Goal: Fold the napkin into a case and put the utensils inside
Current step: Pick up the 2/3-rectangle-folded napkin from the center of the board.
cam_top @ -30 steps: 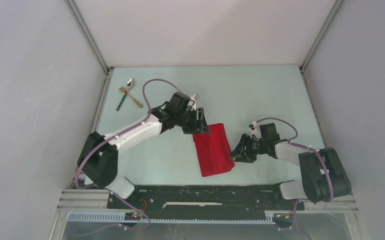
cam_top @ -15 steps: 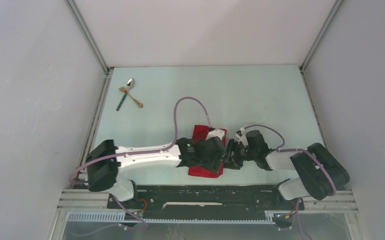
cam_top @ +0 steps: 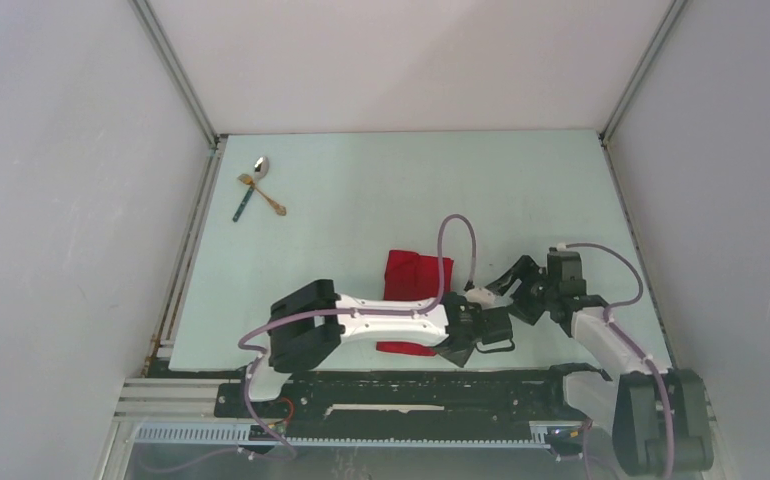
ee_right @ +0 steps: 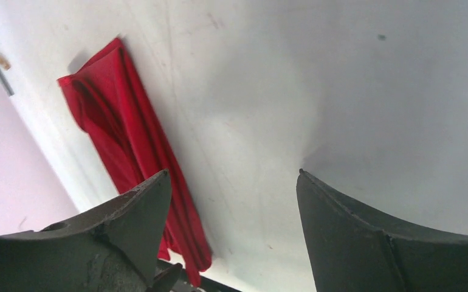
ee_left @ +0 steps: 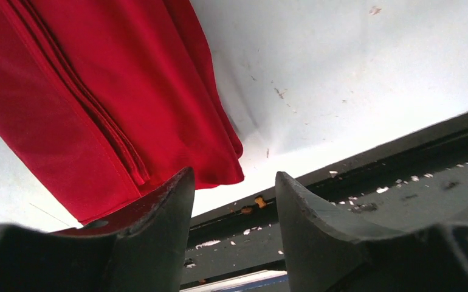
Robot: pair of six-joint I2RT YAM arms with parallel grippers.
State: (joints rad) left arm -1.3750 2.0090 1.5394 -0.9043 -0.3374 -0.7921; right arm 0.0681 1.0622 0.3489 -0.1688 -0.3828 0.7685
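Near the table (cam_top: 521,190) front edge, napkin (cam_top: 416,272) lies folded narrow, so folding looks nearly finished. Left gripper (ee_left: 233,182) and right gripper (ee_right: 233,182) both gape, holding nothing. Next: reach the 3 utensils (cam_top: 257,188), far-left corner, close together.

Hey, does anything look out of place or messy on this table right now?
The folded red cloth napkin lies slightly askew, with its near corner almost at the front edge of the pale table. The pile of small metal cutlery lies crossed in the far left corner, far from it. Nothing looks spilled or damaged.
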